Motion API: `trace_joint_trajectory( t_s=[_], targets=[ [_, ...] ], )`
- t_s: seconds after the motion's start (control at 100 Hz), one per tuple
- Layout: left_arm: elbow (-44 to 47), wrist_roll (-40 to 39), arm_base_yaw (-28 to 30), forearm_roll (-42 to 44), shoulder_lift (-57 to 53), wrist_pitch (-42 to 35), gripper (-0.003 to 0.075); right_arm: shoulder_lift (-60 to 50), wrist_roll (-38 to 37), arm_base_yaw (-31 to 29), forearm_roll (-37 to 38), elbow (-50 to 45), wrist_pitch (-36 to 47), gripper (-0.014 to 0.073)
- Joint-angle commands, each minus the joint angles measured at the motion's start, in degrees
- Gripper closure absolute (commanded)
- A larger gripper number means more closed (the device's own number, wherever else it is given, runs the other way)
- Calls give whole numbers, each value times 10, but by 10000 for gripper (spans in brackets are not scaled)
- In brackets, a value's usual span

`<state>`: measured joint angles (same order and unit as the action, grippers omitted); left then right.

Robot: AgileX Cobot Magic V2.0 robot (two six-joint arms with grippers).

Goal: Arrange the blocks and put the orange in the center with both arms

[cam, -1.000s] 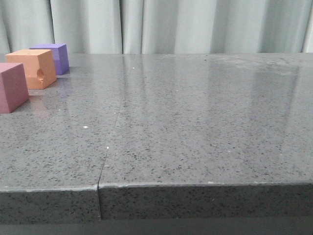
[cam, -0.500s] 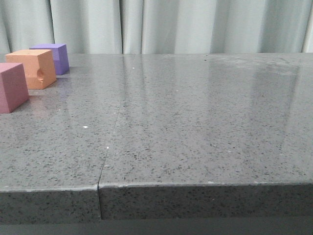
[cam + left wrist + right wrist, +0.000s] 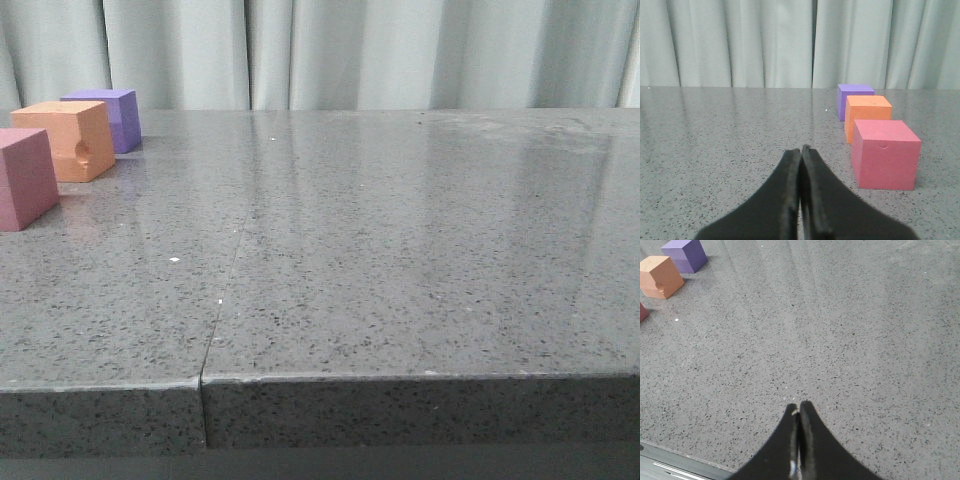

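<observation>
Nothing has shifted since earlier: purple cube (image 3: 105, 118), orange cube (image 3: 67, 139), pink cube (image 3: 25, 177) stay lined up at 10 o'clock on counter (image 3: 400, 250). Left pincer (image 3: 801, 150) and right pincer (image 3: 799, 406) pressed closed, empty.

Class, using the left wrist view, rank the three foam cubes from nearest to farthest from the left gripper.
1. Pink-red cube: nearest the left gripper, off to one side of its closed fingers.
2. Orange cube: directly behind the pink-red one, middle of the row.
3. Purple cube: farthest, closest to the curtain.
</observation>
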<state>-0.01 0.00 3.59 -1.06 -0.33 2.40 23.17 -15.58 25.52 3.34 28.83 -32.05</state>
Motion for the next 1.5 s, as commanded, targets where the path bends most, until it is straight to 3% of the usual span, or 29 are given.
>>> trace_joint_trajectory(
  t_s=[0.0, 0.56, 0.78, 0.99, 1.2, 1.49],
  targets=[
    [24, 0, 1, -5, -16, -44, 741, 3, 4, -1, 6, 14, 45, 653],
    [24, 0, 1, -5, -16, -44, 741, 2, 4, -5, 16, -2, 62, 653],
    [24, 0, 1, -5, -16, -44, 741, -27, 7, -73, 15, -73, 211, 653],
    [24, 0, 1, -5, -16, -44, 741, -86, 58, -168, 15, -160, 359, 653],
    [24, 0, 1, -5, -16, -44, 741, -149, 58, -242, 3, -225, 374, 653],
    [24, 0, 1, -5, -16, -44, 741, -220, 81, -265, -33, -290, 376, 653]
  ],
)
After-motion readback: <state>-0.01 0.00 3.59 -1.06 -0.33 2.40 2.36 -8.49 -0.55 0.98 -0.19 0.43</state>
